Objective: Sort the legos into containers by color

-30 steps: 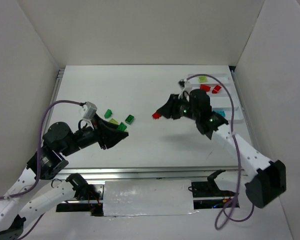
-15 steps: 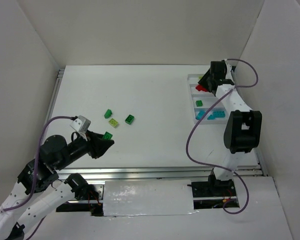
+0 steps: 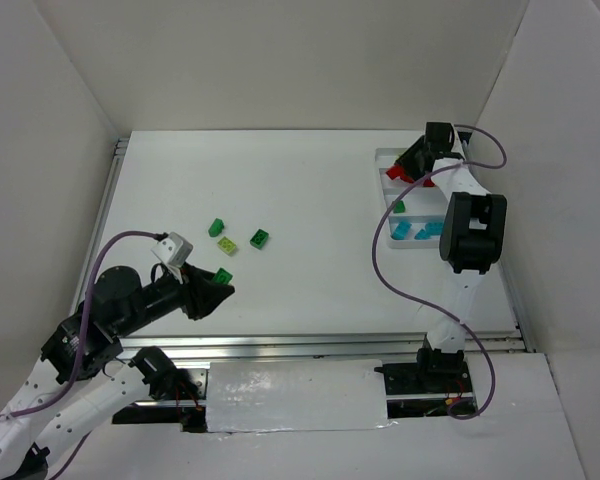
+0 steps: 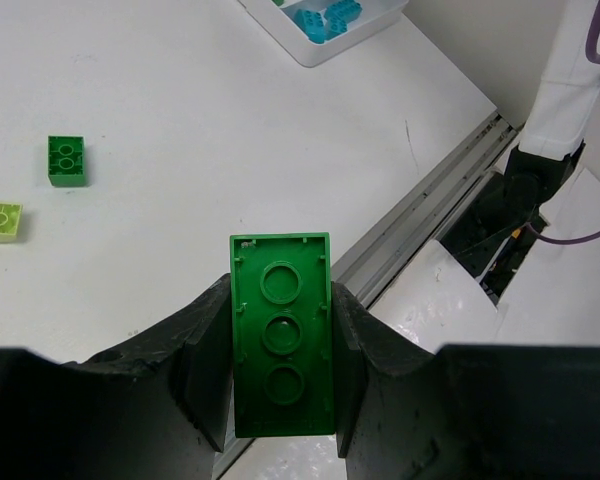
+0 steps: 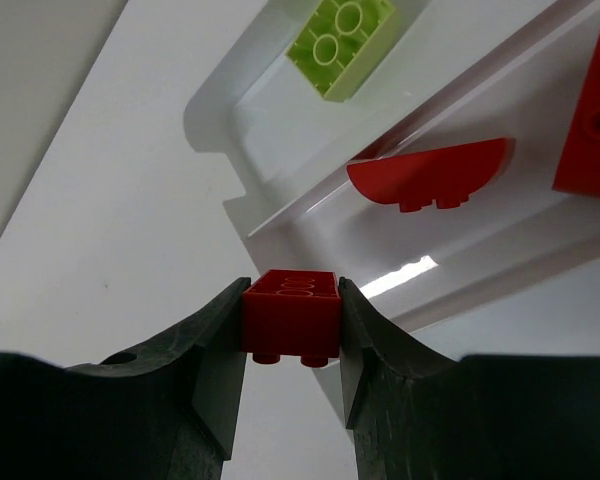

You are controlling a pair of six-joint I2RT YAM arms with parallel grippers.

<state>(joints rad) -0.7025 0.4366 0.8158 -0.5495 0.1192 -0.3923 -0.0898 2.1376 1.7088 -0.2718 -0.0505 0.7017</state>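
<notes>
My left gripper (image 3: 218,285) is shut on a dark green lego (image 3: 223,275), raised over the table's near left; in the left wrist view the lego (image 4: 282,345) shows its hollow underside between the pads. Over the far-left corner of the white tray (image 3: 379,160), my right gripper (image 3: 404,168) is shut on a red lego (image 5: 291,315). The tray's containers hold a pale yellow-green brick (image 5: 342,35), red pieces (image 5: 430,175), one green brick (image 3: 399,206) and cyan bricks (image 3: 428,233). Loose on the table lie two green legos (image 3: 217,227) (image 3: 259,238) and a pale yellow-green one (image 3: 226,245).
White walls close in the table on three sides. A metal rail (image 4: 420,205) runs along the near edge. The right arm's upper link (image 3: 470,235) hangs over the tray's right side, with a purple cable (image 3: 380,265) looping down beside it.
The right arm has swung from mid-table to the tray's far-left corner, carrying the red lego. The left gripper has drawn back toward the near edge with the green lego.
</notes>
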